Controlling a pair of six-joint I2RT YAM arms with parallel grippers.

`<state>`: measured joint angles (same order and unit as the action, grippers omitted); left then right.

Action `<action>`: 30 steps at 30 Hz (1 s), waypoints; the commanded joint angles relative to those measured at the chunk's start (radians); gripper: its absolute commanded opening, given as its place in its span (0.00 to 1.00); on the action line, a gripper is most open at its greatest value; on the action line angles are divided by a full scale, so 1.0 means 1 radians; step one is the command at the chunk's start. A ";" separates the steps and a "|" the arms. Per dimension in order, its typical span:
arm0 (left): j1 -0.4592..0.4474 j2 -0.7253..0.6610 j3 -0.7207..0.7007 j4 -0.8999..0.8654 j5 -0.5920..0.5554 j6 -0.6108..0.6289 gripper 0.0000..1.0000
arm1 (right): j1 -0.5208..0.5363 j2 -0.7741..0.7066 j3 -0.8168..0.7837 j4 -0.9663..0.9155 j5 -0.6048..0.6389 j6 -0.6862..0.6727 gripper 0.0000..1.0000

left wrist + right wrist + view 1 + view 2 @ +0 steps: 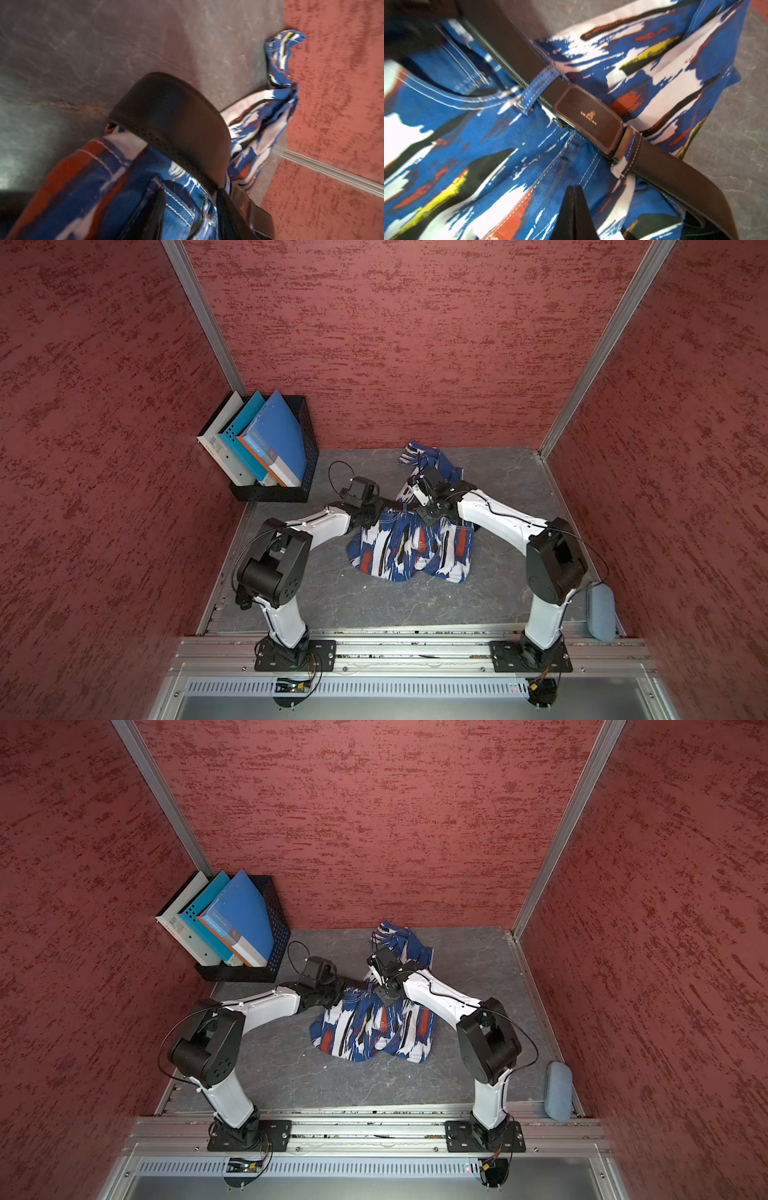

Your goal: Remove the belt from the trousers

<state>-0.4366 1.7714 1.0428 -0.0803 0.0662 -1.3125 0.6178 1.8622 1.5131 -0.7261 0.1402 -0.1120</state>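
Observation:
The trousers (415,547) (374,1031), printed blue, white and red-orange, lie crumpled mid-table. The black belt (399,506) (353,982) runs along their waistband between my two grippers. In the right wrist view the belt (512,47) passes under a blue loop to its dark buckle (588,118). My left gripper (190,193) (372,522) has its fingers apart, with stitched waistband cloth (178,207) between them. The arched belt (176,116) runs down against one finger, and the blur hides whether it is gripped. My right gripper (574,188) (428,514) is shut and empty, tips on the trousers (488,135) below the buckle.
A black mesh file rack (274,448) with blue and white folders stands at the back left, close to the left wrist. A grey-blue oval pouch (602,614) lies at the front right edge. Red walls close in three sides; an aluminium rail (415,649) carries both arm bases.

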 commanded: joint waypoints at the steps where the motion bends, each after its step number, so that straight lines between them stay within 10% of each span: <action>1: -0.020 -0.004 -0.004 0.081 -0.048 -0.012 0.42 | -0.009 0.005 0.048 -0.024 -0.037 0.006 0.00; 12: -0.027 0.090 0.078 0.129 -0.048 0.022 0.36 | -0.015 0.001 0.052 -0.042 -0.059 0.016 0.00; 17: -0.016 0.147 0.081 0.244 0.000 0.002 0.00 | -0.016 -0.025 0.034 -0.019 -0.106 0.016 0.00; 20: -0.013 0.136 0.085 0.274 0.038 -0.046 0.00 | -0.017 -0.032 0.019 -0.004 -0.103 0.006 0.00; 24: -0.010 0.062 0.089 0.229 0.110 -0.142 0.00 | -0.016 -0.049 0.007 0.006 -0.079 -0.020 0.37; 30: -0.009 -0.033 0.123 0.013 0.208 -0.212 0.00 | -0.017 -0.105 -0.025 0.051 -0.056 -0.072 0.51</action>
<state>-0.4404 1.7943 1.1213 0.0391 0.1684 -1.4712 0.6064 1.8137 1.5047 -0.7227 0.0601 -0.1509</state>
